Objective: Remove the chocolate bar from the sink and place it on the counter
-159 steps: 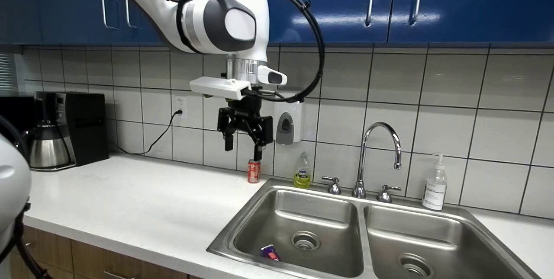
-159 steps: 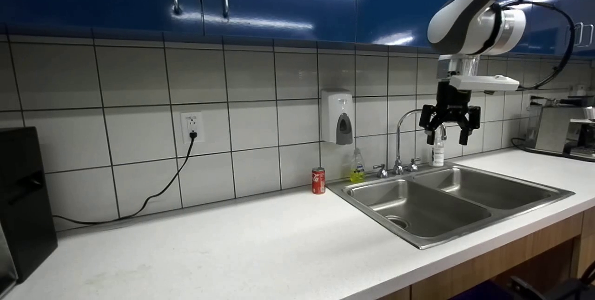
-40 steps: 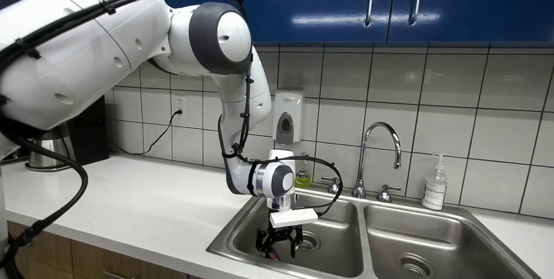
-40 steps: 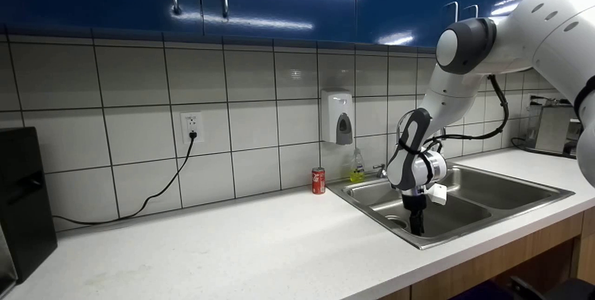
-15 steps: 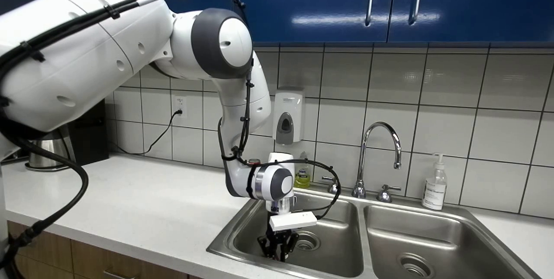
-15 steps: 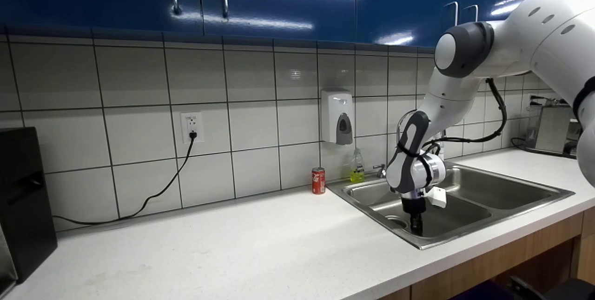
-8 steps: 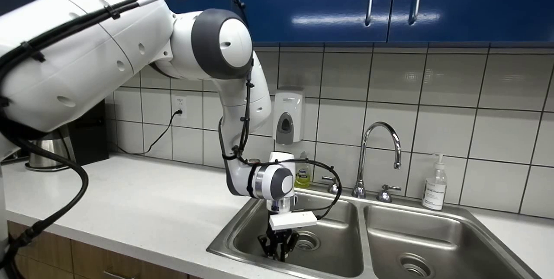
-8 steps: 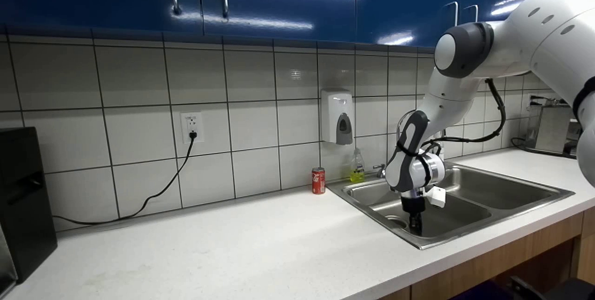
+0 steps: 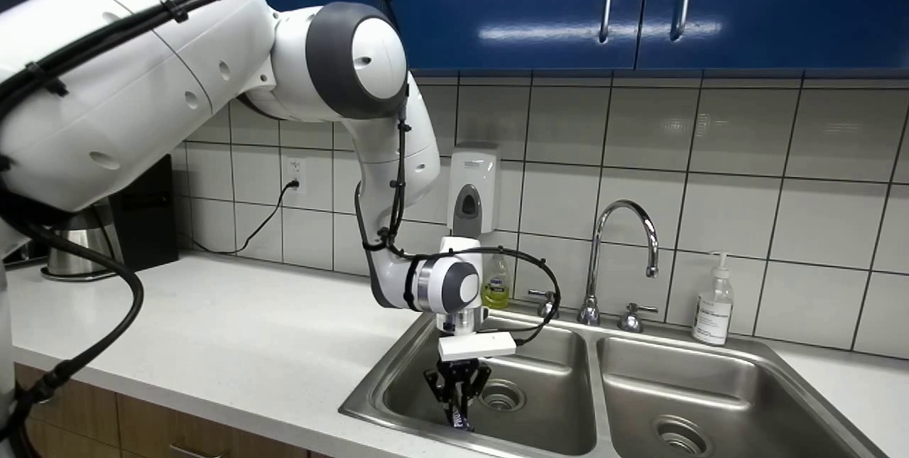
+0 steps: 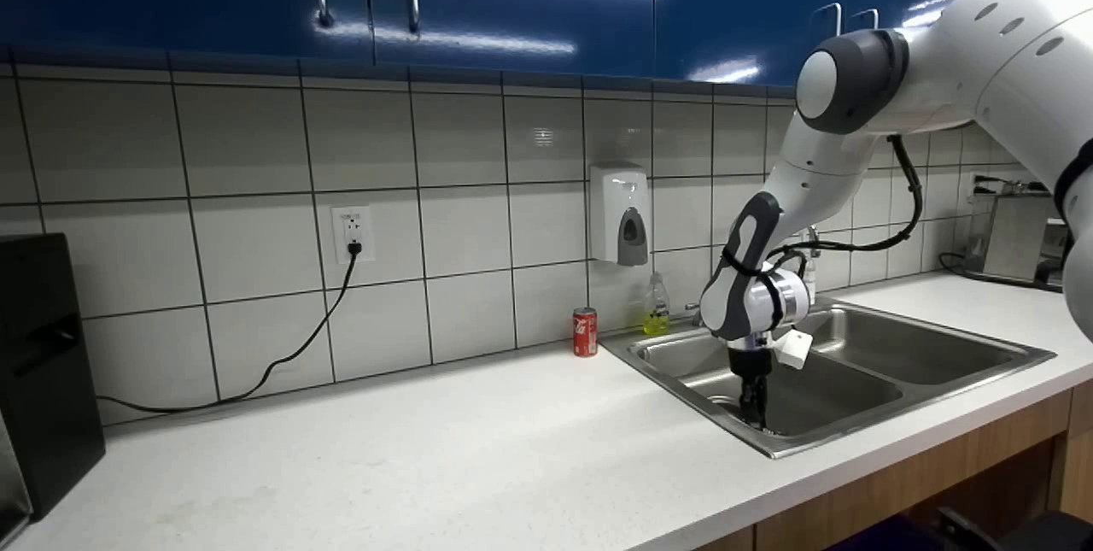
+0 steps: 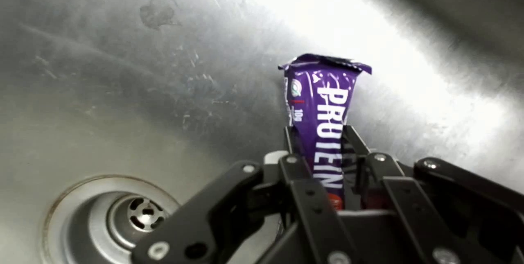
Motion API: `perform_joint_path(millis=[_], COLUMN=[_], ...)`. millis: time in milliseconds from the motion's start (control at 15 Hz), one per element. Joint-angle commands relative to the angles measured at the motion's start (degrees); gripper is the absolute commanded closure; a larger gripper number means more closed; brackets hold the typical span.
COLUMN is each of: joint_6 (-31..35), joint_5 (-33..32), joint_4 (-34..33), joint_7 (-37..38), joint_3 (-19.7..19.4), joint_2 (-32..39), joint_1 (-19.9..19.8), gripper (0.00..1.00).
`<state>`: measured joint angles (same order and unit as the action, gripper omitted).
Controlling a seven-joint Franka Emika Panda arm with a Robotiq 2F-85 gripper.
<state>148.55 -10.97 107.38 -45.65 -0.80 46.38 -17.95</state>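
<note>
The tool (image 9: 458,412) points down into the left basin of the sink (image 9: 363,401), its two fingers (image 11: 356,139) narrowed onto the chocolate bar (image 11: 321,108), which is held between them. The off-white tabletop (image 9: 234,330) extends to the left, with the steel sink set in it. At the sink's far edge rises the curved faucet (image 9: 594,266), well apart from the tool. The left basin's round drain (image 9: 502,395) sits, in an exterior view, near the tool, on its right and slightly farther. In an exterior view a red can (image 10: 585,332) stands upright on the tabletop, left of the sink. The chocolate bar runs lengthwise with the fingers: a red patch shows between them, while the purple end, lettered PROTEIN, juts beyond the fingertips. Whether that end touches the basin floor cannot be told.
</note>
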Motion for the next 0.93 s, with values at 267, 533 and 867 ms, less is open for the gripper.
perform_joint_path(millis=[267, 533, 867], joint_6=[-0.6, -0.3, 0.1], joint_5=[-0.2, -0.5, -1.2], joint_4=[5.1, 8.8, 14.8], joint_7=[5.2, 7.0, 8.3], joint_3=[-1.7, -2.5, -3.4], joint_2=[-8.6, -13.8, -21.6], joint_1=[1.5, 1.8, 2.6], gripper=[0.94, 0.94, 0.94])
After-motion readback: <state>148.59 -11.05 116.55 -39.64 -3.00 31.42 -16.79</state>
